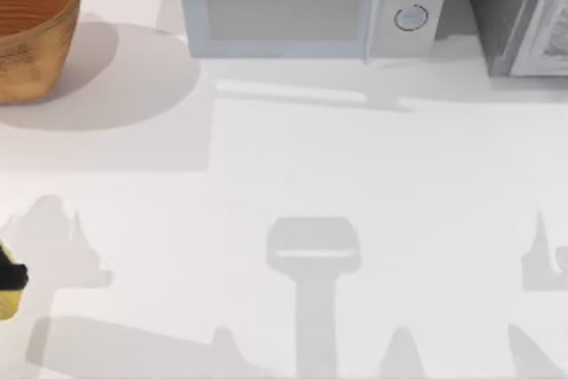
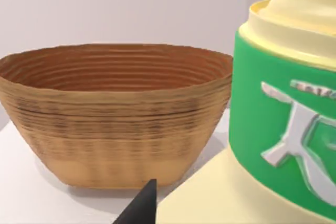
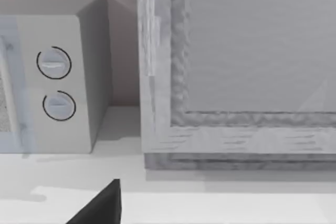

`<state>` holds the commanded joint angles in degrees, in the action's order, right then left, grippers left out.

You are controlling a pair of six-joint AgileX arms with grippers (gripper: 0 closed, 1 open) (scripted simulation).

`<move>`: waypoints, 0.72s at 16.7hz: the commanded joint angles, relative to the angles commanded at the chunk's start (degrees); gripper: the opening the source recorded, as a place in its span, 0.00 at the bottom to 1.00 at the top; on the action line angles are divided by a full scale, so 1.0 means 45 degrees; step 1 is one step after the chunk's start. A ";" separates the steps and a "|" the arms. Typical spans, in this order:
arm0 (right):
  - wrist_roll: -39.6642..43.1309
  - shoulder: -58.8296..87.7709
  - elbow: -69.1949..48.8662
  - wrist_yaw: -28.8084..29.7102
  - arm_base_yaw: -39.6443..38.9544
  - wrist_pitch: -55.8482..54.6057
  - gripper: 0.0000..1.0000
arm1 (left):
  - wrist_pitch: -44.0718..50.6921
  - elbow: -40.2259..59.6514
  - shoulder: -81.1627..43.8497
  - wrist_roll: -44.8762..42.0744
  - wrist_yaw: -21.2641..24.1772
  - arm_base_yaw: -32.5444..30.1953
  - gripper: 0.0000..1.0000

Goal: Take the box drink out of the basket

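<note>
Left gripper (image 1: 11, 274) hanging at the table's (image 1: 293, 166) left edge in the top view, mostly cropped, showing as a black bit with yellow of the drink (image 1: 7, 304) just under it. Closing on the drink: in the left wrist view one black finger (image 2: 140, 205) lying right against the carton's side, other finger hidden behind the carton, so looking clamped rather than spread. Drink (image 2: 283, 129) sitting between the jaws, pressing up close to the wrist camera, showing yellow body, green band with a white mark, pale yellow stepped part above the band. Being held clear of the basket (image 2: 115, 119), not touching it; basket standing upright ahead of the gripper, beyond the finger, well apart, mouth open, nothing visible inside from this angle. In the top view, basket (image 1: 31, 28) sitting far from the gripper at the back left corner.

Right gripper (image 3: 100, 205) showing as a dark tip in the right wrist view, hovering over bare table; how far open, cannot tell; nothing seen held. Facing a microwave (image 3: 52, 77) and a grey cabinet (image 3: 236, 66) to its right, both well apart from the tip. Microwave (image 1: 311, 2) and grey cabinet (image 1: 519, 11) standing along the back edge in the top view.
</note>
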<state>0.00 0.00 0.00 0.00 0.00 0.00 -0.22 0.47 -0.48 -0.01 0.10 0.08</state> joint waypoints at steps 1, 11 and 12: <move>0.0000 0.0000 0.0000 0.0000 0.0000 0.0000 1.00 | 0.0049 -0.0104 0.0107 0.0003 -0.0022 -0.0017 0.00; 0.0000 0.0000 0.0000 0.0000 0.0000 0.0000 1.00 | -0.1865 0.0149 -0.1870 -0.0291 -0.2068 -0.1519 0.00; 0.0000 0.0000 0.0000 0.0000 0.0000 0.0000 1.00 | -0.2566 0.0270 -0.2543 -0.0408 -0.2873 -0.2059 0.00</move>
<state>0.00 0.00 0.00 0.00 0.00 0.00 -11.77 1.68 -11.93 -1.85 -12.83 -9.18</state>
